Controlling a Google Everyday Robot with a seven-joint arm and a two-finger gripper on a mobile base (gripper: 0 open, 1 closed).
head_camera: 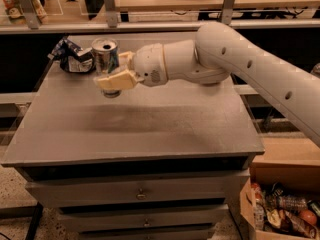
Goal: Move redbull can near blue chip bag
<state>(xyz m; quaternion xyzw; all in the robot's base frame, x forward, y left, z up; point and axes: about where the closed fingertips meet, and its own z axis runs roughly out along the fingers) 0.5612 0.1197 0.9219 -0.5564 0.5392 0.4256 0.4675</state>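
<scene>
Step in hand: carry and set-down. The pincer (111,70) is clenched around the redbull can (105,56), gripping it across the lower body. One cream finger (117,79) crosses the front, and the other is mostly hidden behind the can. The can is near the far left corner of the table (150,124), held in the air in front of the blue chip bag (70,59) and to the bag's right. I cannot tell whether the two touch, but the can's base hangs above the table.

To do the step well:
- The can is not quite close enough to the bag yet, so it needs a little more travel as well as lowering.
- Bring it down upright. It appears to lean slightly, so level it before contact.
- Release only once the base sits flat, then draw the fingers back toward the right edge, away from the bag.
- Avoid pushing the bag toward the left edge, since it sits near that edge.

Materials and shapes:
- Can: a slim, tall cylinder of smooth, shiny metal with a silver top and a dark drinking hole. It is likely light, thin-walled and easy to tip.
- Bag: crumpled blue and white foil with silvery creases. It is soft, irregular, lower and wider than the can, and would slide under any nudge.
- Table: a flat, matte grey top.
- Arm (260,69): a smooth, rounded white shell.
</scene>
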